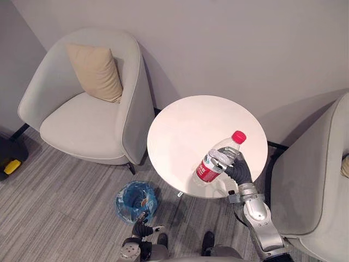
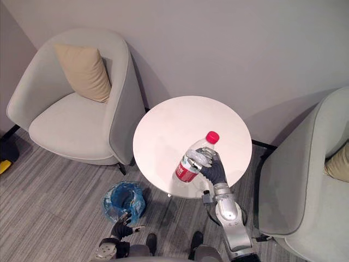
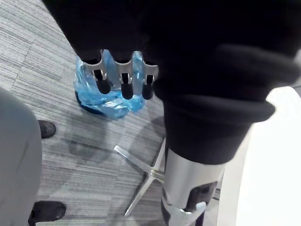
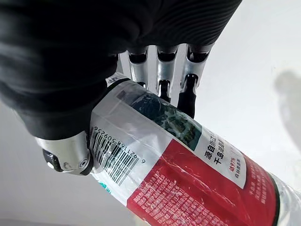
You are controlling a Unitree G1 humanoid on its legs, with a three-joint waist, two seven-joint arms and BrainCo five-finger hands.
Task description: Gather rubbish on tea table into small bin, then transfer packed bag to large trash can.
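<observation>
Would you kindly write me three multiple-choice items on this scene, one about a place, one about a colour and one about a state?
1. Where does the small bin lined with a blue plastic bag stand?
A. On the grey striped floor, by the round white table
B. On that table's top
C. On a wall shelf

2. What colour is the cap of the clear plastic bottle with a red label?
A. Blue
B. White
C. Red

3. In what state is the right hand?
A. Open, flat on the table
B. Shut on the bottle
C. Curled, holding nothing

Answers:
1 A: the bin sits on the floor next to the table's foot.
2 C: the cap at the bottle's top end is red.
3 B: the right wrist view shows the fingers curled round the bottle.
</observation>
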